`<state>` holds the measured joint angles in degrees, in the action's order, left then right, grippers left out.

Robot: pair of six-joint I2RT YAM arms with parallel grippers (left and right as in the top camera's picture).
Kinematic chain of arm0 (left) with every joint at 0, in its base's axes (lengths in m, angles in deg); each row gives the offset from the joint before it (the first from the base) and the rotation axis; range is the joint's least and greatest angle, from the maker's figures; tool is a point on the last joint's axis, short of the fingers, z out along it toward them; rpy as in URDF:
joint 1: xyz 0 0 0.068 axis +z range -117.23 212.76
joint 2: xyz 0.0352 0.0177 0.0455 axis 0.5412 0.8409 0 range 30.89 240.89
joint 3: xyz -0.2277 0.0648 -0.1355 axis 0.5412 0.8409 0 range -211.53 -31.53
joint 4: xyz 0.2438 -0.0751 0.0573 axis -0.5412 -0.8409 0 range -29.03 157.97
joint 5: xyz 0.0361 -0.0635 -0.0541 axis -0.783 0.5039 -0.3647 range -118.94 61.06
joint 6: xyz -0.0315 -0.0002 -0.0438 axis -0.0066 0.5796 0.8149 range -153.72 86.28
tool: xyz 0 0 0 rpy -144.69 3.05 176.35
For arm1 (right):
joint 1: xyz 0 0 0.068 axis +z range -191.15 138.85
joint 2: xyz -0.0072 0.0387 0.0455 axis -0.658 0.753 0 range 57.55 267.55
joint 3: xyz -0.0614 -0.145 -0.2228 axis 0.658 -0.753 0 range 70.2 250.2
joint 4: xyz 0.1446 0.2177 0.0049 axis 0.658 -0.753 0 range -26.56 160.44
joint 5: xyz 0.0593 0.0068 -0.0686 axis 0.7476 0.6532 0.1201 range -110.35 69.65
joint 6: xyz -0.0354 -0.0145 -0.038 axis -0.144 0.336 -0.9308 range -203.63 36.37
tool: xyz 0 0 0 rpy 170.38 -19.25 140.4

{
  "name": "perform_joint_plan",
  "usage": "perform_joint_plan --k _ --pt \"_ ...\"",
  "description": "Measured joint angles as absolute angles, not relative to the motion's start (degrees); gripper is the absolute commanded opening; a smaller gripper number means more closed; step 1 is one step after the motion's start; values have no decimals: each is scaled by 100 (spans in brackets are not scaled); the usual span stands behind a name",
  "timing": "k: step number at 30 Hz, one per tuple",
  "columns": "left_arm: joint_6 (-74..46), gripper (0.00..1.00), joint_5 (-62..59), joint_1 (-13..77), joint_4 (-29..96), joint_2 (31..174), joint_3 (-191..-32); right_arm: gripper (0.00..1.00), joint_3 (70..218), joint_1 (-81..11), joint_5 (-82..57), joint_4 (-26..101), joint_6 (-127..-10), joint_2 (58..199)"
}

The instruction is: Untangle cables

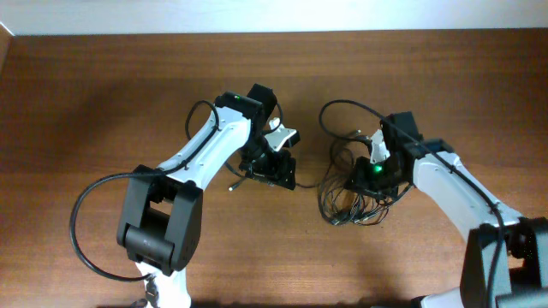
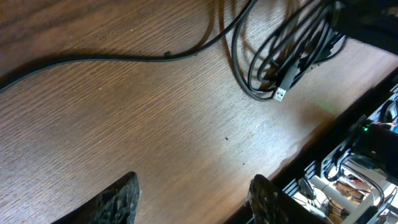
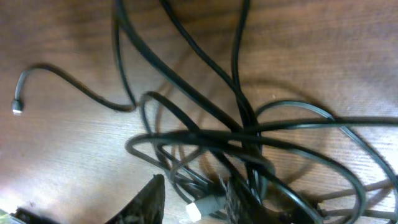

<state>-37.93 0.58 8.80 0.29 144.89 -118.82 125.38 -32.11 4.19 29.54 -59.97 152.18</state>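
Fingers (image 2: 118, 202) of left end effector (image 2: 193, 193) closest in left wrist view: spread apart, empty, bare wood table (image 2: 155, 137) showing between. Not touching any cord. Left arm (image 1: 205, 150) reaching in from lower left on overhead, end effector near table centre. One thin black strand (image 2: 93, 59) trailing left across the wood from the pile. Cables (image 1: 351, 201) right of centre: black loops piled and crossing, tangled together, lying flat on table. Silver-tipped plug (image 2: 280, 94) poking out of the bundle on the side facing left end effector. Another loose end (image 3: 17, 107), small plug on it, off to the side in right wrist view, clear of the pile. Right end effector (image 3: 193, 196) down over the tangle, fingers parted, open; pale plug (image 3: 196, 210) sitting in the gap, several strands crossing just ahead. Can't tell whether either finger touches it. Right arm (image 1: 454, 184) coming in from lower right.
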Motion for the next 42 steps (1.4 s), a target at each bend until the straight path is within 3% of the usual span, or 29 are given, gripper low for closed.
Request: perform_joint_plan --k 18,31,34,38,39,42 --pt "-3620 60 56 880 217 14489 -11882 26 11513 -3211 1107 4593 -5645 15489" --pt "-3581 59 56 880 267 14489 -11882 21 11432 -3191 1059 5002 -5380 15489" --pt "-3581 59 56 880 267 14489 -11882 4 11428 -3006 1035 5013 -5304 15489" --pt "-3578 57 56 878 267 14489 -11882 4 11410 -2769 1013 4930 -5254 15491" --pt "-3578 58 56 878 267 14489 -11882 4 11413 -2769 1020 4853 -5288 15491" --pt "-3537 75 58 878 259 14489 -11882 4 11410 -2772 1640 4733 -5896 15454"
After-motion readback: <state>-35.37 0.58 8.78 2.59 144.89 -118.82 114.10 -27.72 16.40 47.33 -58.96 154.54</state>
